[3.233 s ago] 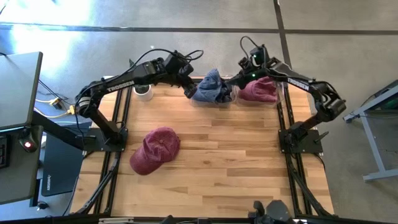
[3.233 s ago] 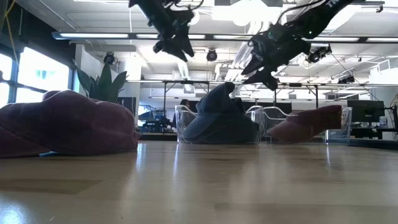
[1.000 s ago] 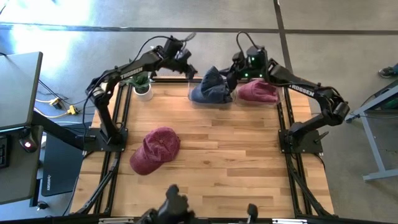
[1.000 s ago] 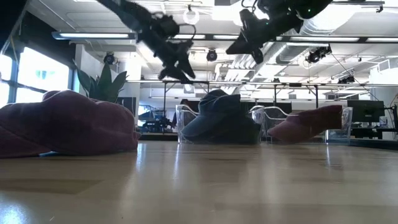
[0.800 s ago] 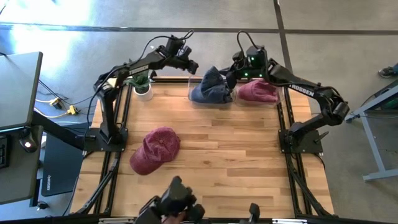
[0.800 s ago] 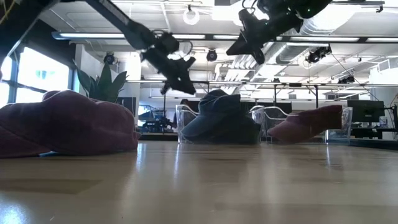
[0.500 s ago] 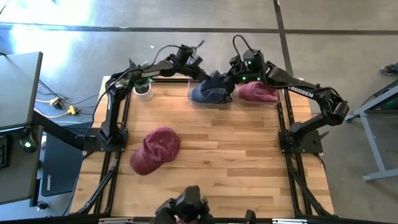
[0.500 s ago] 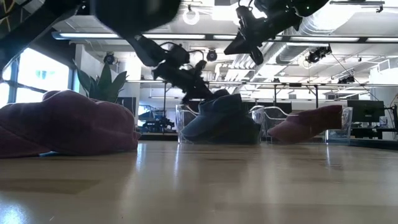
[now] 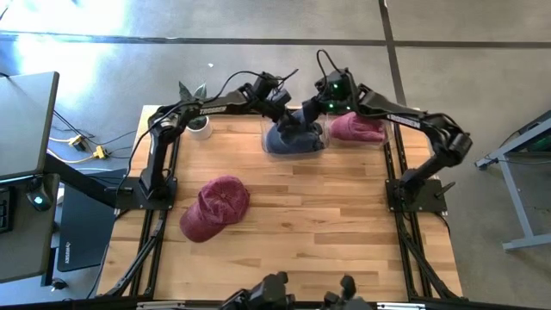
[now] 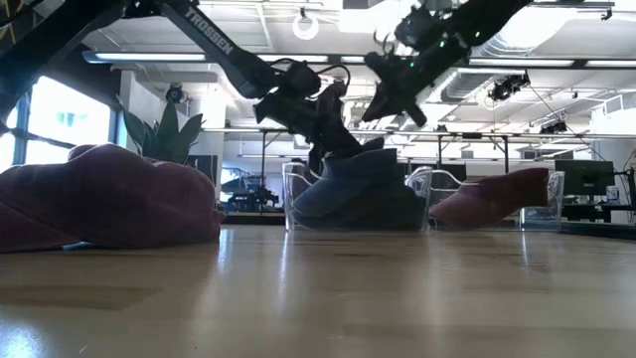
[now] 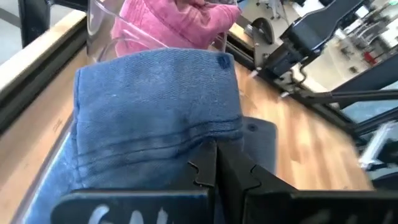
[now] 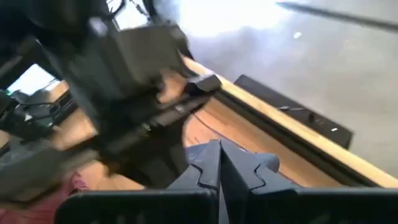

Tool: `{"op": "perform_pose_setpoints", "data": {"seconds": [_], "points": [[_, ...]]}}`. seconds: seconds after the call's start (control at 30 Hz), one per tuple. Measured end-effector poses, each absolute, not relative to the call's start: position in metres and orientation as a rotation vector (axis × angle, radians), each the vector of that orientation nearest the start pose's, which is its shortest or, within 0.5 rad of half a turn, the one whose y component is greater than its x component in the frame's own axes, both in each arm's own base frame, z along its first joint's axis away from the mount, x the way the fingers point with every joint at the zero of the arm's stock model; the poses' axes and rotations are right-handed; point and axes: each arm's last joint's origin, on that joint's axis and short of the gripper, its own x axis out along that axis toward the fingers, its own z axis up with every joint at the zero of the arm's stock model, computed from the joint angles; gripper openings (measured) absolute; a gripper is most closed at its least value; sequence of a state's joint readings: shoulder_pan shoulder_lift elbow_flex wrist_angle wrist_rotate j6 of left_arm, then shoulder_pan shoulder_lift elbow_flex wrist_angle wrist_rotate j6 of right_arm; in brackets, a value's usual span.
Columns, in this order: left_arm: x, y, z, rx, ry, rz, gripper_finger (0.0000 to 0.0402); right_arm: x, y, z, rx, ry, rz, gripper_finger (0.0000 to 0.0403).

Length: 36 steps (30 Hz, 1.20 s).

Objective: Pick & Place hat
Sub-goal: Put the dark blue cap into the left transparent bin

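A blue hat [image 9: 293, 138] sits crumpled in a clear container [image 10: 290, 194] at the table's far edge. My left gripper [image 9: 290, 116] reaches in from the left; it is shut, with its tips on the hat's top [image 11: 149, 106]. My right gripper [image 9: 314, 108], also shut, hovers just above the hat's far right side [image 10: 376, 104], apart from it. A pink hat [image 9: 357, 127] lies in the second clear container to the right. A maroon hat [image 9: 215, 207] rests crown up on the table's left half. My left gripper presses its shut fingertips [image 11: 214, 155] against the blue hat's crown, at a crease in the cloth [image 11: 186, 140]. It slants down from the table's far left. I cannot tell whether any cloth is caught between the fingers. The hat rests in its container.
A small potted plant [image 9: 198, 120] stands at the far left corner. The near half and the right side of the wooden table [image 9: 344, 224] carry nothing but the maroon hat. The two arms' grippers are close together over the blue hat.
My left gripper has swung toward the table's right and down onto the blue hat, shutting on the way. My right gripper has drifted left toward the same hat. The hat's crown has shifted and spread slightly in its container.
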<state>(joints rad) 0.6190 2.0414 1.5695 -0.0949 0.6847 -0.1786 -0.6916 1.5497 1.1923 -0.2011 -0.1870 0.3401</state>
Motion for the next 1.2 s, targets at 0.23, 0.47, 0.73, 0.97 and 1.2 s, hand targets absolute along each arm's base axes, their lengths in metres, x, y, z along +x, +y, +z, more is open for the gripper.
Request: {"op": "perform_pose_setpoints", "data": {"seconds": [0.23, 0.47, 0.73, 0.97, 1.2], "points": [[0.358, 0.252, 0.252, -0.654, 0.549, -0.027, 0.0000, 0.276, -0.247, 0.252, 0.685, 0.442, -0.493, 0.0001], [0.329, 0.234, 0.273, -0.590, 0.749, 0.165, 0.0000, 0.287, -0.258, 0.216, 0.792, 0.490, -0.407, 0.0001], [0.326, 0.235, 0.273, -0.525, 0.784, 0.250, 0.0000, 0.289, -0.244, 0.210, 0.824, 0.605, -0.437, 0.0000], [0.335, 0.241, 0.274, -0.450, 0.715, 0.285, 0.0000, 0.275, -0.235, 0.249, 0.853, 0.507, -0.460, 0.0000], [0.354, 0.256, 0.263, -0.396, 0.583, 0.318, 0.0001, 0.261, -0.230, 0.277, 0.798, 0.429, -0.502, 0.0000]]}}
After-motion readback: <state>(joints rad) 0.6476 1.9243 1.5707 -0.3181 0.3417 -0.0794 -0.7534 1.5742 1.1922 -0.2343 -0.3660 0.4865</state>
